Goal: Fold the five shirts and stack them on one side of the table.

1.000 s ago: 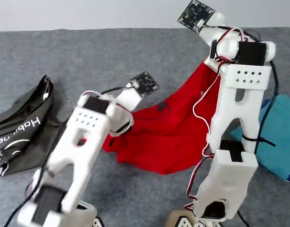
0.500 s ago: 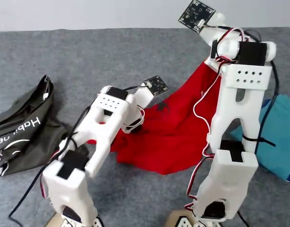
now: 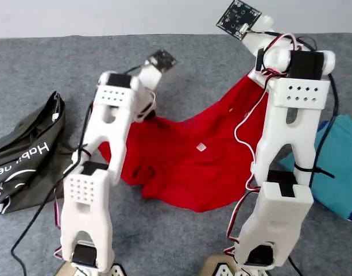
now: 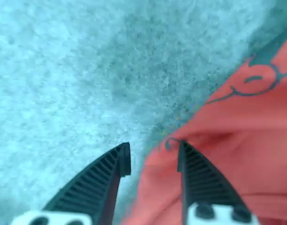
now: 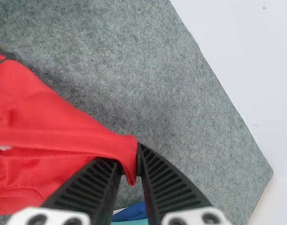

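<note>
A red shirt (image 3: 187, 167) lies spread across the middle of the grey table. Its far right corner is lifted, and my right gripper (image 5: 130, 164) is shut on that corner (image 5: 127, 150), near the table's far edge. In the high view the right gripper (image 3: 254, 73) sits high behind its white arm. My left gripper (image 3: 146, 112) is at the shirt's far left edge. There it stands open (image 4: 150, 157), one finger (image 4: 192, 176) over the red cloth (image 4: 237, 126), the other (image 4: 103, 173) over bare grey mat.
A dark olive shirt (image 3: 26, 155) lies bunched at the left. A teal shirt (image 3: 342, 167) lies at the right, partly behind the right arm. The mat's far edge (image 5: 227, 93) meets a white surface close to the right gripper.
The left arm swung from the shirt's near left side out to its far left edge. The red shirt now lies flatter and wider, with a small white tag showing. The right arm stayed put.
</note>
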Action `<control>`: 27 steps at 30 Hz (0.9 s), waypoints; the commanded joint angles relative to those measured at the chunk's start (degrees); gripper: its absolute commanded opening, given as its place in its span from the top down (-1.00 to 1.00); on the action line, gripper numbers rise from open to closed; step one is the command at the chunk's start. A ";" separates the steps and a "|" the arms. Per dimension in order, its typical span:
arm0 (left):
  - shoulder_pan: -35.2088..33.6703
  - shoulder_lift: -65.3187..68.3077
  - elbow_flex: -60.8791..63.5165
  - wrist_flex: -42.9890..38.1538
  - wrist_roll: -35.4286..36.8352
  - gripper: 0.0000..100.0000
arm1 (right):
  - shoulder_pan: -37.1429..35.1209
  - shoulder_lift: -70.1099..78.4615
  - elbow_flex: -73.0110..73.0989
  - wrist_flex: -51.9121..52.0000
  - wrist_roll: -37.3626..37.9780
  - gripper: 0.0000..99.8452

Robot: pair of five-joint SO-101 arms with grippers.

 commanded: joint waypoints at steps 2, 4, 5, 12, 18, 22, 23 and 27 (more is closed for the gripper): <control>0.18 1.76 -18.95 12.57 0.35 0.66 | 0.75 -2.77 -0.70 0.31 0.44 0.98; 0.70 2.81 -24.13 16.53 0.35 0.66 | 0.75 -2.77 -0.70 0.40 0.44 0.98; 1.14 3.25 -26.15 18.37 0.35 0.66 | 1.01 -2.77 -0.70 0.40 0.44 0.98; 5.71 -0.26 -19.30 19.25 0.44 0.66 | 1.63 -2.77 -0.70 0.40 0.44 0.98; 11.69 -8.26 -0.84 19.16 0.18 0.66 | 2.24 -2.77 -0.70 0.40 0.44 0.98; 13.54 -12.22 6.46 19.08 0.18 0.65 | 3.12 -2.77 -0.70 0.40 0.44 0.98; 13.89 -12.75 7.52 19.08 0.18 0.65 | 3.21 -2.68 -0.70 0.40 0.44 0.98; 14.95 -12.66 9.98 19.08 0.18 0.65 | 3.21 -2.68 -0.62 0.40 0.44 0.98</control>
